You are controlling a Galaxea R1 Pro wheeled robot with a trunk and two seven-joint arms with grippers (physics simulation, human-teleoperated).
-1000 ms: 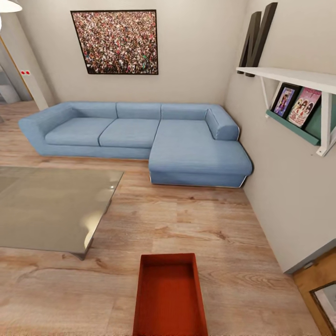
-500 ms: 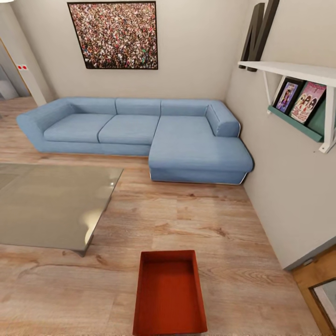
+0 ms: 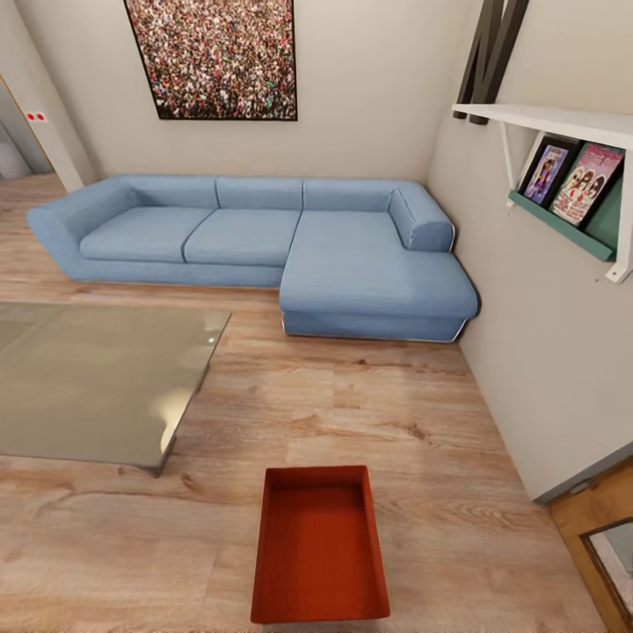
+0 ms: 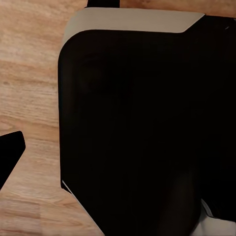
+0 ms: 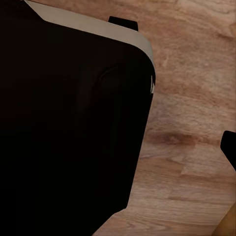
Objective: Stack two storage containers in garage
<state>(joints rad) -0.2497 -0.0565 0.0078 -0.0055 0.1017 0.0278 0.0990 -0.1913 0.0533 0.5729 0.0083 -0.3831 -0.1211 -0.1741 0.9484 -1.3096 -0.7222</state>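
Still in the living room, at the fetch stage: one storage container (image 3: pixel 319 545) lying near and centre on the wood-plank floor (image 3: pixel 422 440). Next: lowering and reaching for it. Fingers' spread impossible to tell.

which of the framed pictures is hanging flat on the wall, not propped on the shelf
The big crowd photo above the blue sofa hangs flat; the two small framed pictures lean on the green ledge under the white shelf.
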